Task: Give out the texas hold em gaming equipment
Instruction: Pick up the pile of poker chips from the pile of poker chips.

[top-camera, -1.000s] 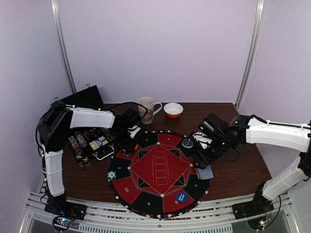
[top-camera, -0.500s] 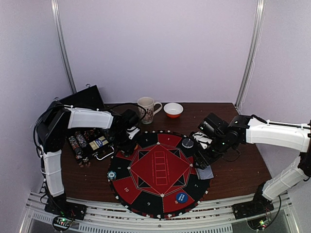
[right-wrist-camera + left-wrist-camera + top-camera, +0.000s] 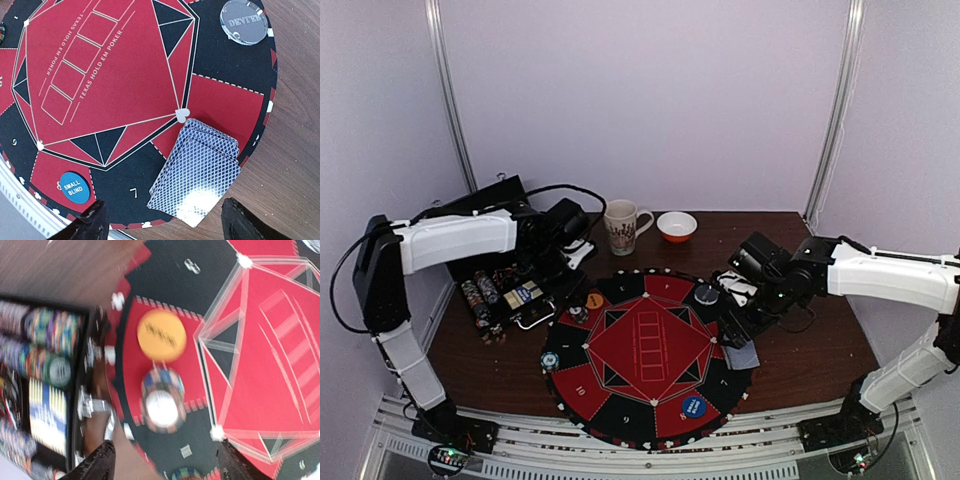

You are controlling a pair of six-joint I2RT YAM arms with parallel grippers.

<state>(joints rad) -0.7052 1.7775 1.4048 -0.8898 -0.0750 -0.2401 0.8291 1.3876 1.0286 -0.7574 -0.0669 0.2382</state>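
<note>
Left jaws have pulled back off the orange disc [image 3: 594, 300], seemingly open and empty; right jaws likewise gape.

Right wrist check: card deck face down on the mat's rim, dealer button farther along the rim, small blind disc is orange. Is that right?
Not quite. The small blind disc is blue, not orange; the right wrist view shows it. The rest holds: the card deck lies face down on the rim of the mat, with the dealer button farther along the rim.
</note>
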